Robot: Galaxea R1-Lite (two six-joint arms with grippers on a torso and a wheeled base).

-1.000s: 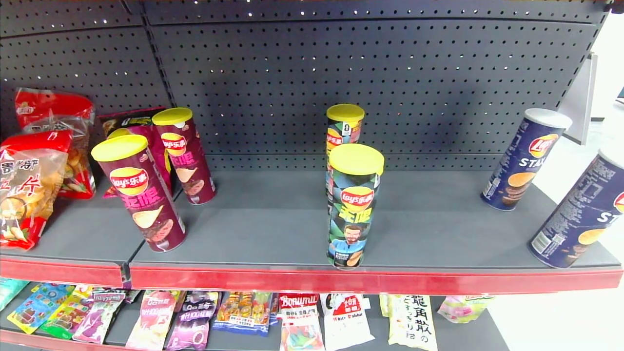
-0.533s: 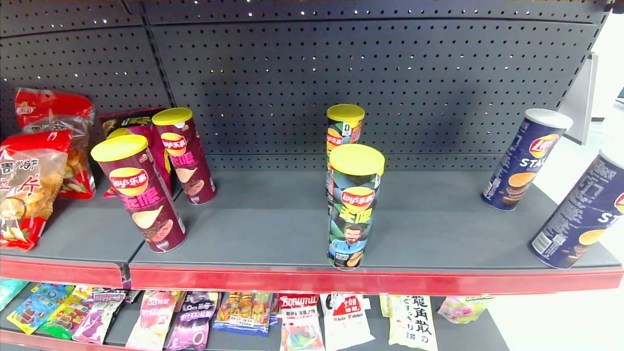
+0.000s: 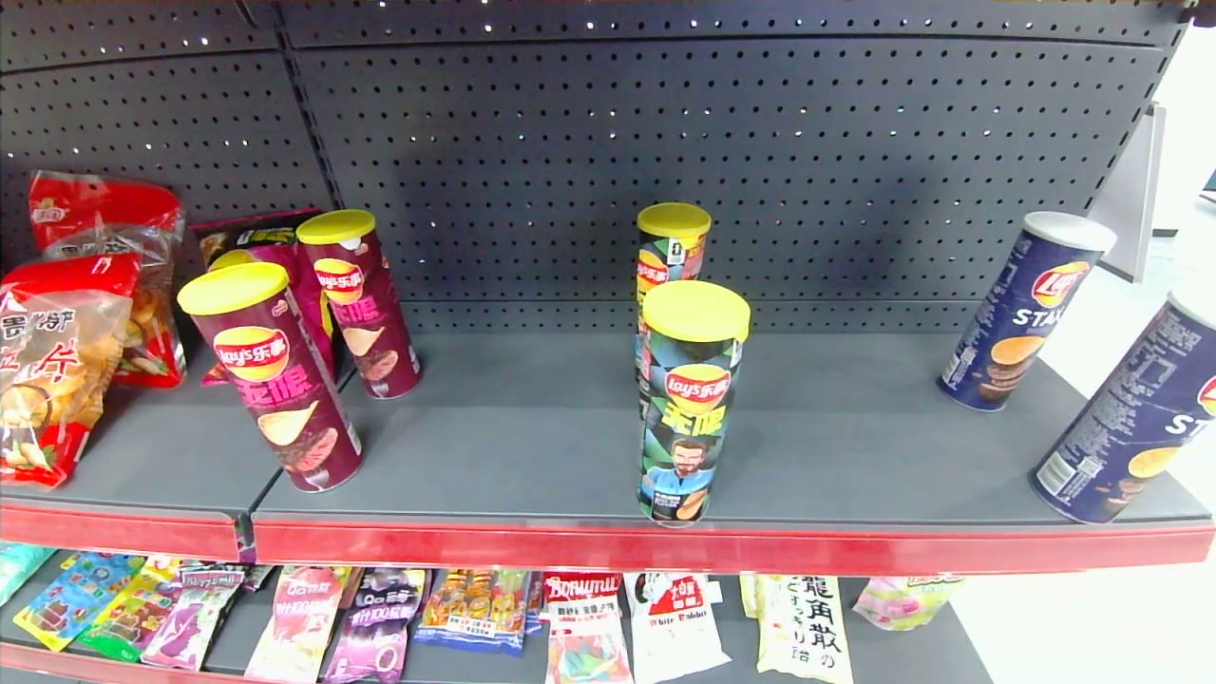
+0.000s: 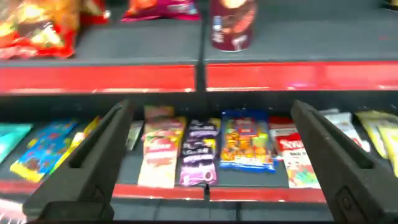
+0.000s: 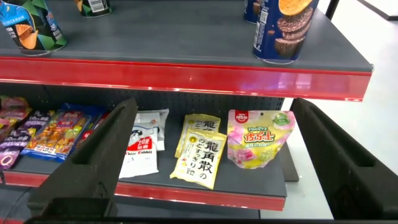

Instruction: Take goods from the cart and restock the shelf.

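Observation:
The grey shelf [image 3: 532, 427] with a red front edge holds chip canisters. Two maroon ones [image 3: 271, 375] stand at the left, two green-black ones [image 3: 692, 413] in the middle, two navy ones [image 3: 1024, 309] at the right. My left gripper [image 4: 208, 109] is open and holds nothing; it sits in front of and below the red edge [image 4: 99, 78], under a maroon canister [image 4: 231, 25]. My right gripper [image 5: 214, 106] is open too, with nothing between its fingers. It hangs below the shelf edge [image 5: 186, 74], between a green-black canister [image 5: 34, 25] and a navy canister [image 5: 283, 28].
Red snack bags [image 3: 57, 361] fill the shelf's left end. On the lower shelf lie several flat packets [image 3: 589, 627], among them a pale green pouch [image 5: 258, 137]. Bare shelf surface lies between the canister groups. A perforated back panel [image 3: 722, 171] closes the rear.

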